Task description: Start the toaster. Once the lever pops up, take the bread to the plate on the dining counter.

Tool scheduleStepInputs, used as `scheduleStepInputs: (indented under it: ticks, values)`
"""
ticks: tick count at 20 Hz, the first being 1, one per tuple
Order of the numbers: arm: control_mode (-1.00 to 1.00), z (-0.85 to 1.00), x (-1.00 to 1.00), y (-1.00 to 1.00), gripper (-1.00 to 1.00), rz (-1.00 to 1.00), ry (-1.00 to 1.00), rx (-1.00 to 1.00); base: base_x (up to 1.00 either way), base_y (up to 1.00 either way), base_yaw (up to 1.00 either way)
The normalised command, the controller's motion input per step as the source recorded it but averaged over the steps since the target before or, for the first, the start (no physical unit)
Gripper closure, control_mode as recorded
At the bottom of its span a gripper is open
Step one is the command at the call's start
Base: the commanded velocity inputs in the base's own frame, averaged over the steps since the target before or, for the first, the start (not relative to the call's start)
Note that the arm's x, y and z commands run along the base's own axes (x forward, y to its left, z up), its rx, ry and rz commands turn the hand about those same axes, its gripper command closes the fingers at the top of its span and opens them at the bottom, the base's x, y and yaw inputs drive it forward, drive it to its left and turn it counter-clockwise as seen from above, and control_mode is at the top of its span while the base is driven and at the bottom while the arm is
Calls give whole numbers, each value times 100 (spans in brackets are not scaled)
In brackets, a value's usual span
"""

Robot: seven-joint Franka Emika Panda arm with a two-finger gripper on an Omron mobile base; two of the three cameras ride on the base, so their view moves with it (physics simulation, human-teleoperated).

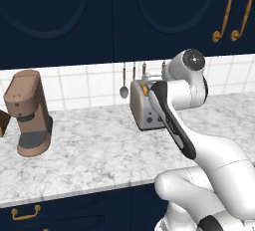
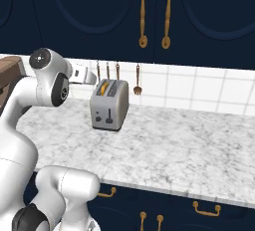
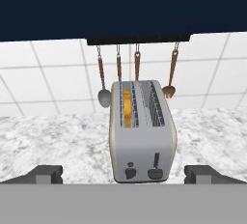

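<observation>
- Since the coffee machine (image 1: 27,113) stands well apart at the far left of the marble surface (image 2: 199,140), I don't expect it to get in my way.
- The bread (image 3: 127,108) sits in the left slot of the toaster (image 3: 142,131); I judge it light and crumbly, best pinched gently by its top crust.
- The lever (image 3: 155,170) is a small stiff tab on the near face, right of the knob (image 3: 130,172); I'd press it from above.
- My hand (image 3: 123,174) hovers in front with its jaws wide apart, holding nothing.
- Hanging utensils (image 3: 170,76) behind the toaster crowd any high reach.

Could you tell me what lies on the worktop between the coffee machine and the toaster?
Nothing: in the left base view, bare marble worktop runs from the coffee machine to the toaster.
</observation>
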Motion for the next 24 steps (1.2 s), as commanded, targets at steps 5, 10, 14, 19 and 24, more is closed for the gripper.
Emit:
scheduleStepInputs:
  ticks: [5, 10, 14, 19, 24]
  values:
    - [-100, 0, 0, 0, -100, 0, 0, 0, 0, 0, 0]
    - [-100, 0, 0, 0, -100, 0, 0, 0, 0, 0, 0]
    - [-100, 0, 0, 0, -100, 0, 0, 0, 0, 0, 0]
    - [-100, 0, 0, 0, -100, 0, 0, 0, 0, 0, 0]
    - [-100, 0, 0, 0, -100, 0, 0, 0, 0, 0, 0]
